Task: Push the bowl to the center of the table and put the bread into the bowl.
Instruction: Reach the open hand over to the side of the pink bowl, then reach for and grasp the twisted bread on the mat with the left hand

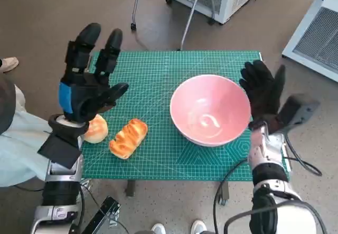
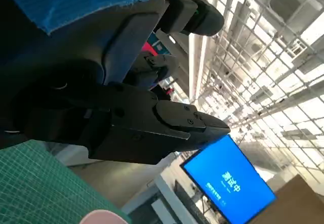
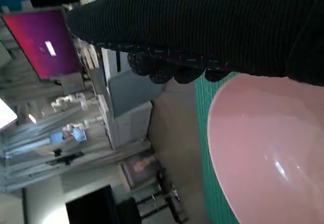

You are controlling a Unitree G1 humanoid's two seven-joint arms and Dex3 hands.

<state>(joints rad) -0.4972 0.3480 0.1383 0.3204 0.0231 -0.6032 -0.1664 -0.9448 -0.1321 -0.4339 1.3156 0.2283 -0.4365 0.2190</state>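
- Green cutting mat covers the surface [image 1: 158, 75], its grid lines running out to every edge.
- Near the front edge, toward the front-left corner, the bread [image 1: 128, 137] lies tilted on the mat, a golden, ridged loaf touched by neither robot hand.
- Just beside it, closer to the left edge, sits a round pale bun [image 1: 96, 129], partly hidden under the left arm.
- Toward the right edge, the pink bowl [image 1: 210, 110] stands upright and holds nothing; it sits right of the middle of the surface.
- At the right edge, the right robot hand [image 1: 262, 92] in its black glove is spread flat, close against the bowl's outer right side; whether it actually touches the rim cannot be told. It grips nothing.
- Over the left edge, the left robot hand [image 1: 88, 78] is raised above the mat, fingers apart and pointing toward the far edge, holding nothing.
- Beyond the far edge, chair legs [image 1: 185, 20] stand on the brown floor.
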